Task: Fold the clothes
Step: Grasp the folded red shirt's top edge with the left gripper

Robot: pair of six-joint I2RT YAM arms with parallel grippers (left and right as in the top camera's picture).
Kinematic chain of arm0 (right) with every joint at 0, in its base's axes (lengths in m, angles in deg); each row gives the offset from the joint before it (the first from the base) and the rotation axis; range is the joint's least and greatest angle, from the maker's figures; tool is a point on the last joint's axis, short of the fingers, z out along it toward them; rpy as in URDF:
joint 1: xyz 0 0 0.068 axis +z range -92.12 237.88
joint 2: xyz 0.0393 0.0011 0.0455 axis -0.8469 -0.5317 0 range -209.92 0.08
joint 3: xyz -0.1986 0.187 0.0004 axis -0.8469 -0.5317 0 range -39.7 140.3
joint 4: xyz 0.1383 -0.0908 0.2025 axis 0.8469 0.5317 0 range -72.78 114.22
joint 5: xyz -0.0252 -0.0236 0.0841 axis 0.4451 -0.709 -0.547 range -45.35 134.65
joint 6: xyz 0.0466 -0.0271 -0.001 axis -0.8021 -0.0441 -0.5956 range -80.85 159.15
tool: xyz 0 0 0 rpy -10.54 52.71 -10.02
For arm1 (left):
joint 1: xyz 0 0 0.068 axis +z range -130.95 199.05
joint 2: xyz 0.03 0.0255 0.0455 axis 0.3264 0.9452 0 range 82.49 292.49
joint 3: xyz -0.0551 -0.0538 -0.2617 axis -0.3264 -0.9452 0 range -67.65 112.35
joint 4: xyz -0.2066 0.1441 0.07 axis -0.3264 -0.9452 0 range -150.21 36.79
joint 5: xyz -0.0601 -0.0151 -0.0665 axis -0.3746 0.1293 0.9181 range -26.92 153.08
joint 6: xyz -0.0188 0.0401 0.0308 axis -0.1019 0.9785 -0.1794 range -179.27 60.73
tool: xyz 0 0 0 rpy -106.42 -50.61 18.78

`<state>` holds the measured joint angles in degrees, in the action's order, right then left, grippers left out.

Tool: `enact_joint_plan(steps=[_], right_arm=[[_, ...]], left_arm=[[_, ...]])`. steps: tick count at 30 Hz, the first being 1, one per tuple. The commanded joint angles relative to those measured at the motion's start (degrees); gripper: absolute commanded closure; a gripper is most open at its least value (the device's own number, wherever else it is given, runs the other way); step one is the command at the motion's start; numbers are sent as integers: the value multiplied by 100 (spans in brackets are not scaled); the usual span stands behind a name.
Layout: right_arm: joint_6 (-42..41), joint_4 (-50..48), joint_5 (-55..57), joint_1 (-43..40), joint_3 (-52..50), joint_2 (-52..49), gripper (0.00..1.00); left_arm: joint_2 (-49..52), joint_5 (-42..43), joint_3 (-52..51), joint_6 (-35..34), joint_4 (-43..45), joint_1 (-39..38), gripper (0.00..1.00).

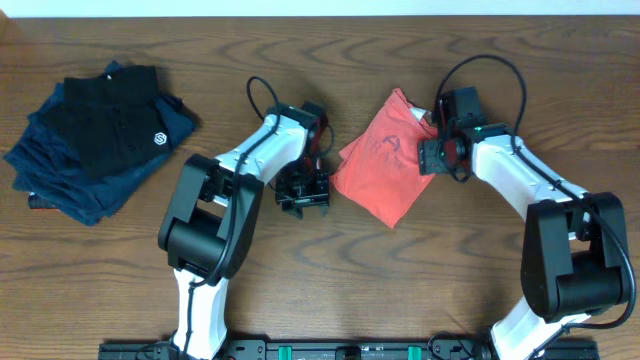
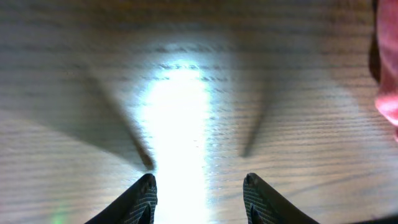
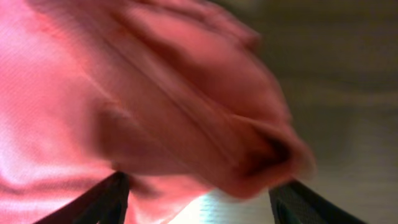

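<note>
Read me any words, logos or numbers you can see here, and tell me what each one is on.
No text here can be quoted as it reads.
white logo on the black garment: a small emblem, too small to make out any letters.
faint dark marks on the red-orange T-shirt: too faint and creased to read.
Both wrist views: no text in sight.
</note>
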<state>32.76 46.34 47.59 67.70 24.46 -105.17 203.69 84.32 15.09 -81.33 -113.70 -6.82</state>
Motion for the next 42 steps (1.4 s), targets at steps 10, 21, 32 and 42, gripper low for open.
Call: enact_joint_plan(steps=[10,21,32,42], right_arm=[[175,313,284,-114,907,527,27],[286,1895,649,-330,907,2369,15],[330,2820,649,-501,907,3716,9],[328,3241,651,-501,907,3742,10]], left_arm=[[-1432,-1620,-11,922,2122,-85,19],[-564,951,317,2048,3882,317,3],[1080,2590,1530,1690,4092,354,1],[1788,2914,1543,1082,4275,-28,25]])
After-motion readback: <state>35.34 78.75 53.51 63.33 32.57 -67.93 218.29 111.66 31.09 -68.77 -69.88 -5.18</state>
